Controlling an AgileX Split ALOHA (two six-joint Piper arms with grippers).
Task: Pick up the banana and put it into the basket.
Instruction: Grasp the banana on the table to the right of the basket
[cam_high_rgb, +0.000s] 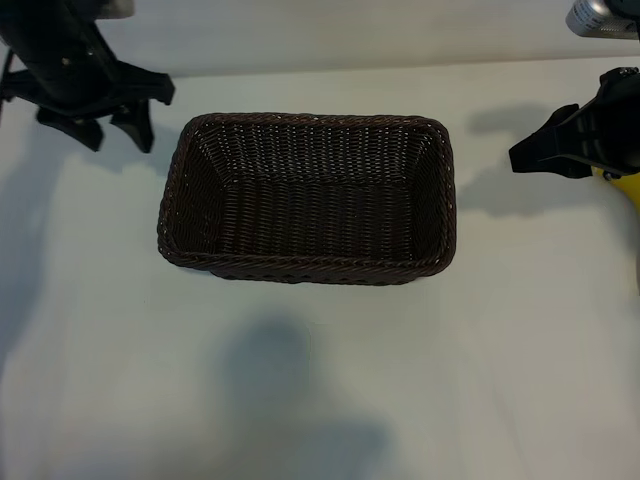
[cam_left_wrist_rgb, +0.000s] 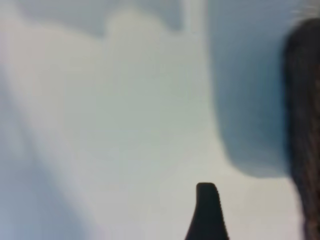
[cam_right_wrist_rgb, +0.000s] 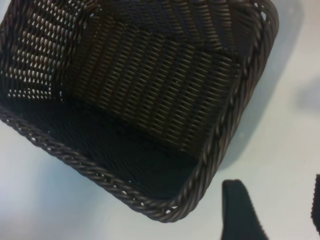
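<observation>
Basket (cam_high_rgb: 308, 198): a dark brown woven basket was seen from above at the middle of the white bench (cam_high_rgb: 320, 380), its inside holding nothing that could be made out.
Banana (cam_high_rgb: 626, 186): only a small yellow patch was seen at the right edge of the exterior view, just below the right gripper; the rest was cut off by the frame, so its shape could not be made out. It lay outside the basket, well apart from it.
Left gripper (cam_high_rgb: 112, 125): it was seen at the upper left of the exterior view, beside the basket's left end, with its two dark fingers spread apart and nothing between them. In the left wrist view only one fingertip (cam_left_wrist_rgb: 206, 210) was shown, over bare bench, with a blurred edge of the basket at the side.
Right gripper (cam_high_rgb: 548, 150): it was partly cut off at the right edge, its fingers pointing toward the basket. Its jaws stood partly apart; whether the banana was touched or held could not be told. In the right wrist view one finger (cam_right_wrist_rgb: 241, 212) was seen near a basket corner.
</observation>
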